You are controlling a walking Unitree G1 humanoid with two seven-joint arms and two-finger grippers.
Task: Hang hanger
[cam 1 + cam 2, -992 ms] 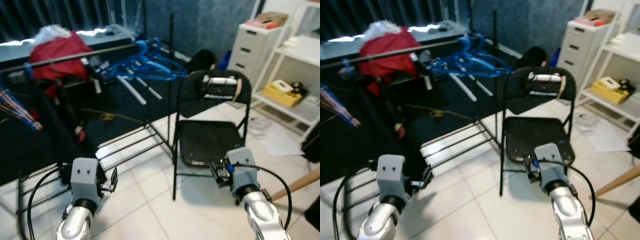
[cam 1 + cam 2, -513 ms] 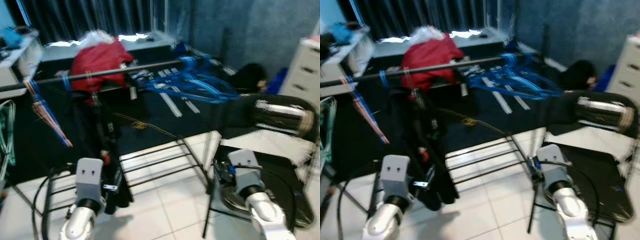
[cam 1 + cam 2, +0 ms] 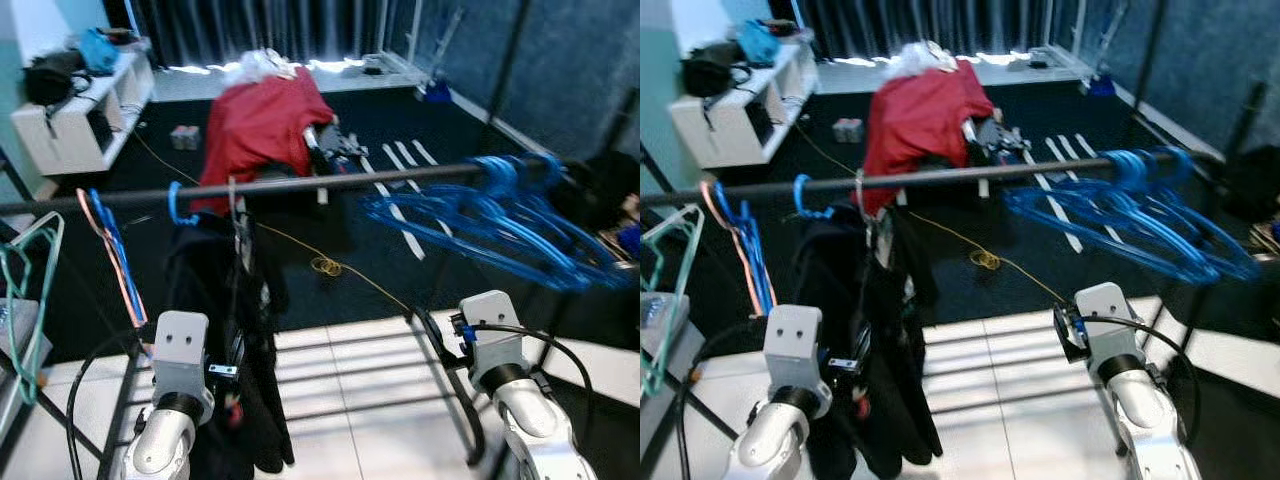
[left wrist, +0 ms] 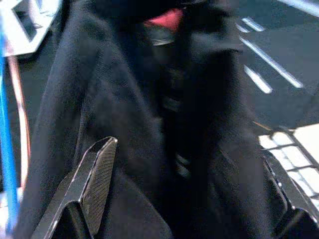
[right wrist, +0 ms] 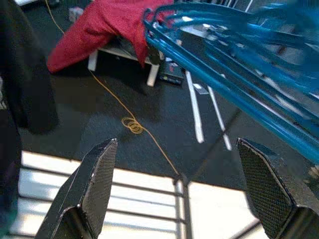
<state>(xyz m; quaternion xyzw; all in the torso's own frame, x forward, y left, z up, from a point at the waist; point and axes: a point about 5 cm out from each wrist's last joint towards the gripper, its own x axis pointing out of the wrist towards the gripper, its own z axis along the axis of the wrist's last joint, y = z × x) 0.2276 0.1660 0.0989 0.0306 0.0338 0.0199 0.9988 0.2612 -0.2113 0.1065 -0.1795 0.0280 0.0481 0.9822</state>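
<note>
The whole view has swung since a second ago: the folding chair and white drawers that sat ahead are gone from sight, and the clothes rail [image 3: 300,184] now runs straight across the picture, so the camera has turned while the things stayed put. The rail is a dark bar lying left to right at about chest height. A black coat [image 3: 235,330] hangs from it left of centre, and behind it a red cloth [image 3: 262,120] is draped over something on the dark floor. On the rail's right end hangs a bunch of blue hangers [image 3: 500,225], hooks over the bar, their long arms fanned out and sloping down toward the right. A few more coloured hangers [image 3: 110,255] dangle at the left end. The left gripper [image 4: 187,199] is spread wide, right up against the coat. The right gripper [image 5: 179,194] is also spread, empty, below and near the blue hangers.
</note>
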